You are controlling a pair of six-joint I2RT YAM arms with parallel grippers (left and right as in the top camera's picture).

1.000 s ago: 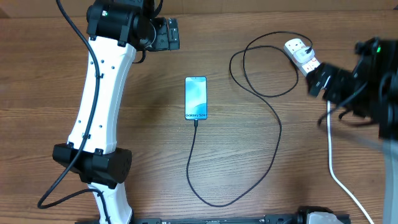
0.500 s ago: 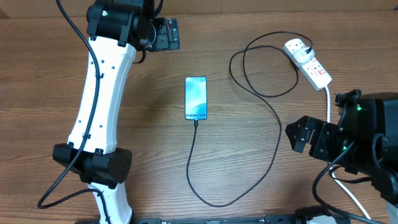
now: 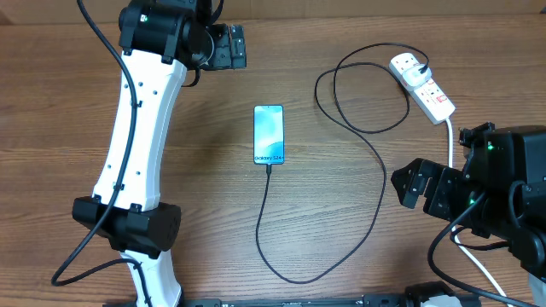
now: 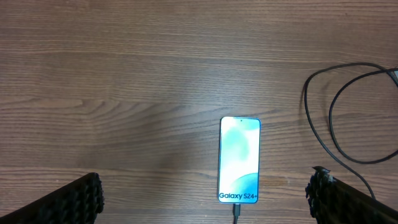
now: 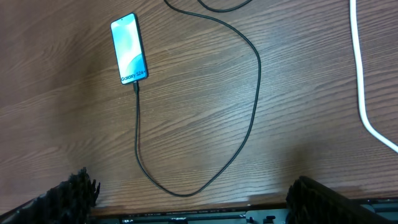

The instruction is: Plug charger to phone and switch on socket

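The phone lies screen-up mid-table with its screen lit, and also shows in the left wrist view and the right wrist view. The charger's black cable loops across the table. Its connector tip sits in the phone's bottom edge, and its white plug sits in the socket at the far right. My left gripper is open and empty, high behind the phone. My right gripper is open and empty, in front of the socket.
The socket's thick white cord runs toward the front right edge and also shows in the right wrist view. The table's front edge shows at the bottom of the right wrist view. The left arm's white link stretches over the left side.
A second ago my right gripper was up at the socket. It has pulled back toward the front and has stayed still for the last half second. The left arm has not moved.
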